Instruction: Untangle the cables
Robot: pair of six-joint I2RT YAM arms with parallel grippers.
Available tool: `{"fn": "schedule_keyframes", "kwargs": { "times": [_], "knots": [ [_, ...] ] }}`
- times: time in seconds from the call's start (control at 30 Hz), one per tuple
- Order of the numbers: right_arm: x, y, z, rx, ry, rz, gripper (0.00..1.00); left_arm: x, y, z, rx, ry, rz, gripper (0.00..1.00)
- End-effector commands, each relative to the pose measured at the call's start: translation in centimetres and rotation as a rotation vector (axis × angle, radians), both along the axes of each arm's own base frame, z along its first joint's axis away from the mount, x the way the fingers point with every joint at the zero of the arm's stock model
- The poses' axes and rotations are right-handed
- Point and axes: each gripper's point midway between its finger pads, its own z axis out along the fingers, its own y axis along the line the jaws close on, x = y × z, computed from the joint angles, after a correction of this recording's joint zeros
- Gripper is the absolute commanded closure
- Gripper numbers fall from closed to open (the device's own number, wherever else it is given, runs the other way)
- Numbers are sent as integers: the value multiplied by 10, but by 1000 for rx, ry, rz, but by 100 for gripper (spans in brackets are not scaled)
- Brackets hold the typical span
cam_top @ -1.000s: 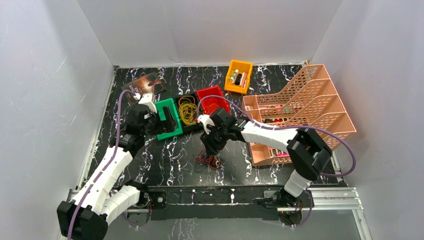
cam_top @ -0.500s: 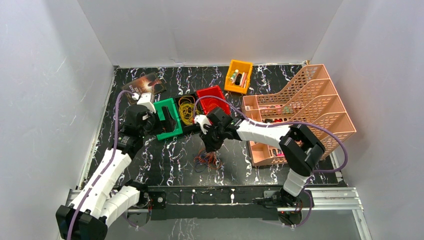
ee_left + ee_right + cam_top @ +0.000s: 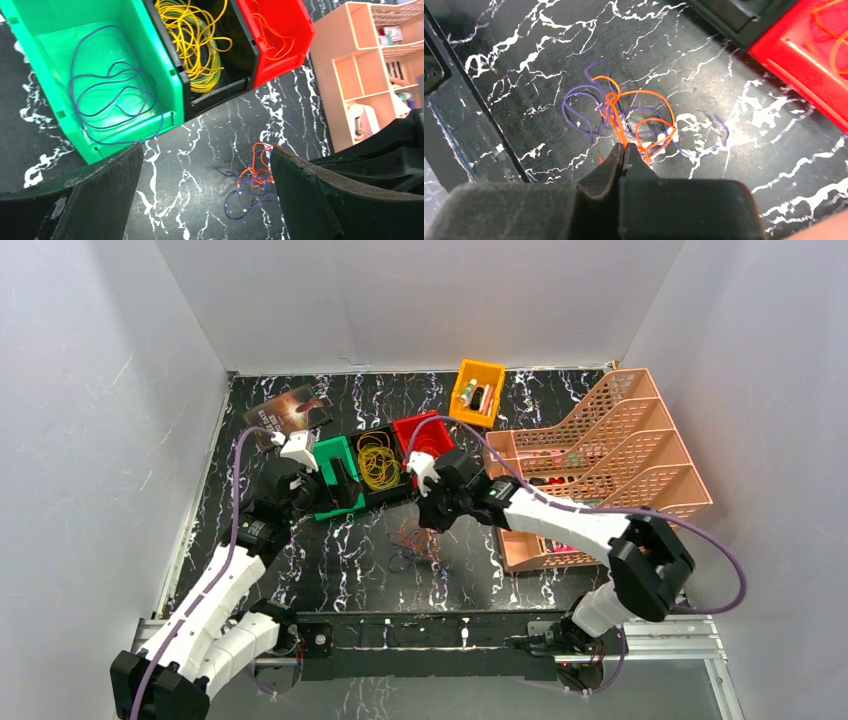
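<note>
A black marble-patterned table (image 3: 330,565) holds a small tangle of thin orange and purple cables (image 3: 613,100), lying near the middle, just on the near side of a row of three bins. The right gripper (image 3: 624,149) is closed, pinching an orange strand of the tangle. The left gripper (image 3: 205,147) hovers to the left with its jaws spread wide, holding nothing. The green bin (image 3: 50,55) contains a loose purple cable, the black bin (image 3: 220,95) yellow cables, and the red bin (image 3: 285,50) an orange one. A peach file organiser (image 3: 620,430) stands at the right.
</note>
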Motion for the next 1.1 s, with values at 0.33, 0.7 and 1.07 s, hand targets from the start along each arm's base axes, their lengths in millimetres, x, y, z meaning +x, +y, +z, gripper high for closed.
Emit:
{"fn": "schedule_keyframes", "kwargs": {
  "times": [0.33, 0.7, 1.07],
  "knots": [
    [25, -37, 92, 279, -67, -244, 100, -3, -67, 28, -192, -252, -224, 2],
    [0, -41, 123, 339, -27, -168, 100, -46, -137, 39, -144, -555, -604, 2],
    [-7, -37, 123, 346, -1, -124, 100, -60, -168, 36, -76, -650, -725, 2]
  ]
}}
